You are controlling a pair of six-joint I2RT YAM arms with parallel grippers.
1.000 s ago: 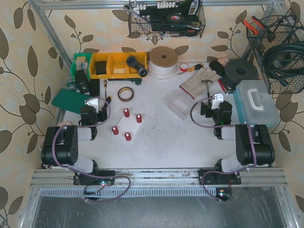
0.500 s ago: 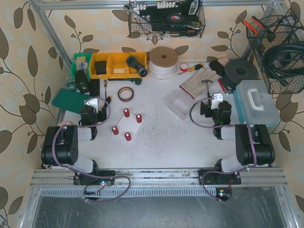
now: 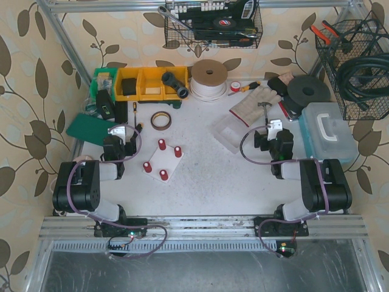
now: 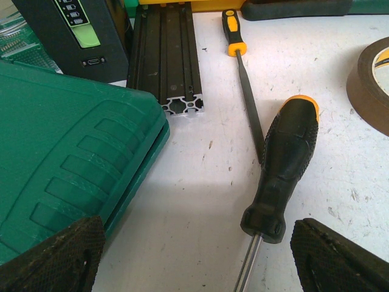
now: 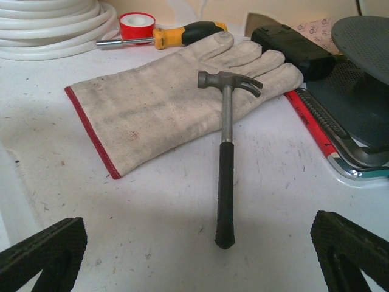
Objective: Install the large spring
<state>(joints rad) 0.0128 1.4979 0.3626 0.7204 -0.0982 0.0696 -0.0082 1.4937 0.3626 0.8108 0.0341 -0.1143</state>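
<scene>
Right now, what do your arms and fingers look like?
My left arm and right arm have chunky black joints with pale grey links between them. A purple cable loops along each one. My fingers are black, with bumpy, pebbled pads.

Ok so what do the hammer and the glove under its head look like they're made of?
Hammer: dull grey metal head and shaft, likely steel; matte black grip, probably rubber. Glove: off-white woven cloth, likely cotton or canvas by its soft creases, red trim at the cuff, lightly stained.
</scene>
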